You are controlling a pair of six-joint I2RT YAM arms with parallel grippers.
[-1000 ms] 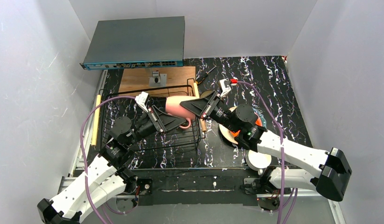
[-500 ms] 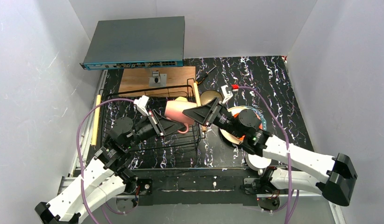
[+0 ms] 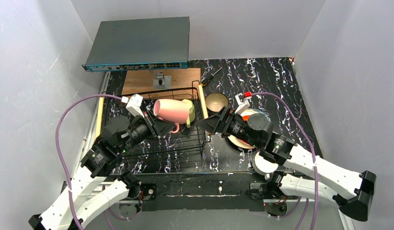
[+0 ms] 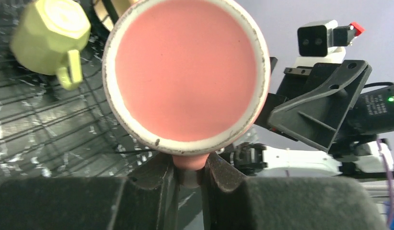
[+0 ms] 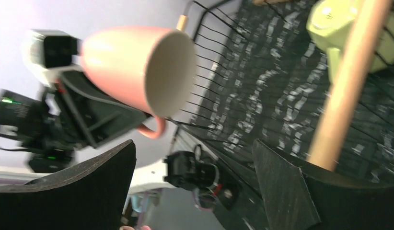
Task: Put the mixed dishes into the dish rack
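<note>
The pink mug is clamped by the left gripper over the dish rack, the right gripper spread empty outside its rim.

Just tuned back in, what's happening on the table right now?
The left gripper is shut on the handle of the pink ceramic mug, holding it on its side over the black wire dish rack. The right gripper hangs wide open and empty beside the rack's right edge. A yellow-green mug sits in the rack's far right corner. The tan-lined bowl and stacked round plates are outside it, on the table.
</note>
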